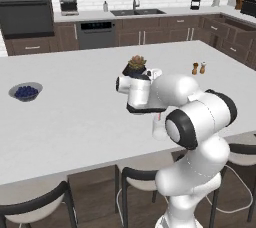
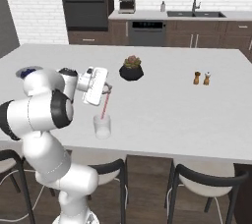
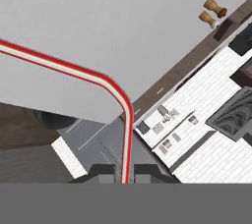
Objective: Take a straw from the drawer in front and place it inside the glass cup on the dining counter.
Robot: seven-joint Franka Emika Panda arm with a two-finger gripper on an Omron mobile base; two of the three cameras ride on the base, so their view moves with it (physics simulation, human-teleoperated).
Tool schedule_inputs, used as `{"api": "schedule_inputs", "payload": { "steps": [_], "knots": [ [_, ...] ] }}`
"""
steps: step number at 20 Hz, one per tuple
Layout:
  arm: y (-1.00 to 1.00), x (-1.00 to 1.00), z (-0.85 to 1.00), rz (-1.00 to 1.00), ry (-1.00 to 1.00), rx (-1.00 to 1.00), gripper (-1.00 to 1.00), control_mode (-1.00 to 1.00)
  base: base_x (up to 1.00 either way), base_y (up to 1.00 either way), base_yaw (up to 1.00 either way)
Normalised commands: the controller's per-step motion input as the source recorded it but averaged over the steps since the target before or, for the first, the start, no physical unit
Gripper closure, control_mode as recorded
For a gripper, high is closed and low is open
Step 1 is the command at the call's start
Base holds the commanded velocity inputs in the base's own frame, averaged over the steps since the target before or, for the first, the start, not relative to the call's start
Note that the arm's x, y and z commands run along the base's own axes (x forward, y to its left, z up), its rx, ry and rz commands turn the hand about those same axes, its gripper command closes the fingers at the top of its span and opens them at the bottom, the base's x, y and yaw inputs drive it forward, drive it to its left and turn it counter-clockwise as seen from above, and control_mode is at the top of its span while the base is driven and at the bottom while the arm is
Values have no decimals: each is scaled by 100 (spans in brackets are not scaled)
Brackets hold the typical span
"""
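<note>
Gripping the straw [image 2: 104, 106] between its fingertips, hand [image 2: 108, 89] above glass cup [image 2: 102, 126], lower end seemingly inside

red straw [image 2: 104, 107] tilted, lower end in glass cup [image 2: 102, 126], on dining counter [image 2: 162, 105]

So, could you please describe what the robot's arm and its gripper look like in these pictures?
The arm is glossy white, built of rounded, bulbous segments joined by dark, near-black bands at the joints. No cables or markings are visible. It ends in a boxy white hand with the gripper, seen from the right base camera. In the hand view, the two fingers are small, dark grey and blocky.
</note>
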Motion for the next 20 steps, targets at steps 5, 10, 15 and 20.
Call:
{"api": "schedule_inputs", "payload": {
  "steps": [5,10,15,20],
  "knots": [
    [0,13,-31,0,0,-4,100,-100,0,0,0],
    [0,11,-16,0,0,-2,100,-100,0,0,0],
    [0,-28,-15,0,0,0,100,-100,0,0,0],
    [0,-49,-25,0,0,0,100,-100,0,0,0]
  ]
}}
